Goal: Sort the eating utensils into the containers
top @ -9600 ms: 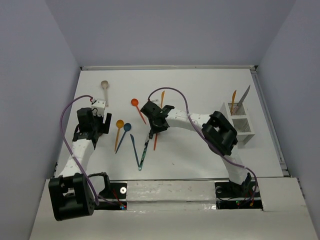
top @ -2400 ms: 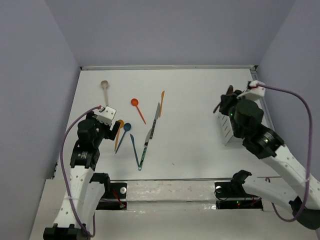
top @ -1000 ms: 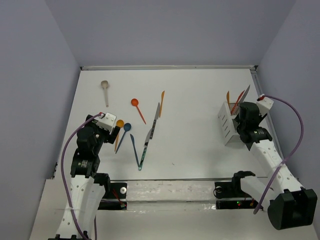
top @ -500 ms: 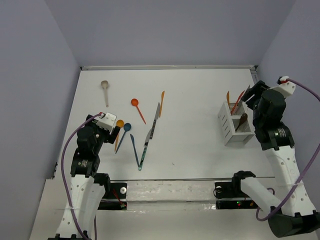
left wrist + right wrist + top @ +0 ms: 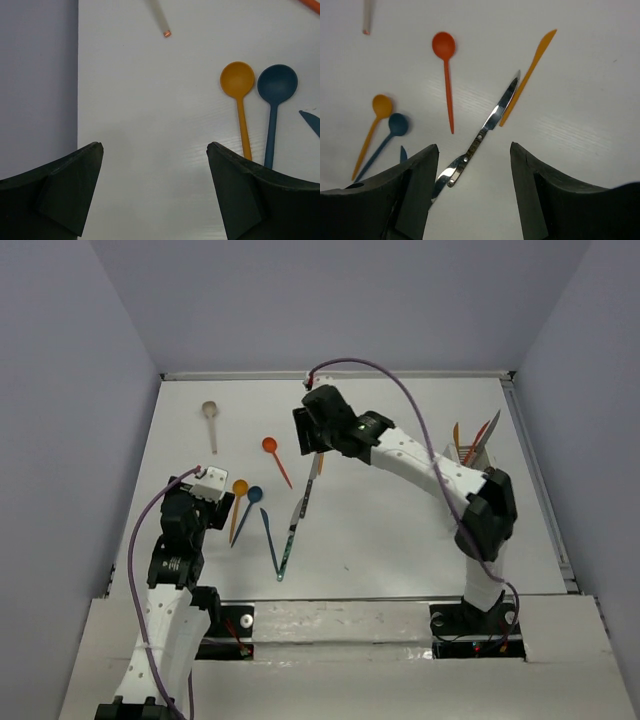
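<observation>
Several utensils lie loose on the white table: a beige spoon [image 5: 210, 420], a red-orange spoon [image 5: 272, 453], an orange knife [image 5: 322, 455], a silver knife [image 5: 303, 502], a yellow-orange spoon [image 5: 237, 502], a blue spoon [image 5: 250, 506], a blue knife [image 5: 268, 533] and a teal knife [image 5: 285, 555]. My right gripper [image 5: 313, 440] is open and empty above the silver knife [image 5: 485, 129] and orange knife [image 5: 530, 75]. My left gripper [image 5: 212, 508] is open and empty, just left of the yellow-orange spoon [image 5: 238, 95] and blue spoon [image 5: 276, 90]. The white caddy is mostly hidden behind my right arm.
An orange utensil [image 5: 456, 435], a red one [image 5: 477, 443] and a silver knife [image 5: 490, 430] stand up at the right where the caddy is. The purple side wall [image 5: 37, 75] runs close along the left of my left gripper. The right arm stretches across the table's right half.
My right arm has swung from above the caddy at the right to the middle back, over the silver and orange knives. The left arm has barely moved.
</observation>
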You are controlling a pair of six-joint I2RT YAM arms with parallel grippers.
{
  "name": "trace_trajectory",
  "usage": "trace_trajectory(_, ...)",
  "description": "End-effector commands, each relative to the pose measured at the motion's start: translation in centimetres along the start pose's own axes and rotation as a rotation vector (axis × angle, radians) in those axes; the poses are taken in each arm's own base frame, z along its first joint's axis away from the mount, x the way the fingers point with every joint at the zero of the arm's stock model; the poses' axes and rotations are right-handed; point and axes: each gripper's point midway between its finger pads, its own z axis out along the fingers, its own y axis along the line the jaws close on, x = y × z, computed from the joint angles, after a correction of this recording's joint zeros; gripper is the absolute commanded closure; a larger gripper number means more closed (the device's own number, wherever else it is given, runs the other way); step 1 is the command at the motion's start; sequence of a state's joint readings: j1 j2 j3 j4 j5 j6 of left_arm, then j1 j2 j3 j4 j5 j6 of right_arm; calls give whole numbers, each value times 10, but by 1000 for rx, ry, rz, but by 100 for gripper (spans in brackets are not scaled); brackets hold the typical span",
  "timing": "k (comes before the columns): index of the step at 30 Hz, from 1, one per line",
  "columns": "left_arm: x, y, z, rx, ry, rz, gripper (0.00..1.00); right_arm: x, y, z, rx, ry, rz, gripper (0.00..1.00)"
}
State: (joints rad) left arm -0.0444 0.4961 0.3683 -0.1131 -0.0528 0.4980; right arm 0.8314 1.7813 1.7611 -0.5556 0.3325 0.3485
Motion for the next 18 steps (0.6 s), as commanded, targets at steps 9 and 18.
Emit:
trace_trajectory(9, 1, 16, 1, -87, -10, -19, 1, 6, -33, 104, 353, -18, -73, 50)
trace_trajectory(18, -1, 15, 1, -83, -16, -18, 1, 36, -60, 172, 338, 64, -34, 48)
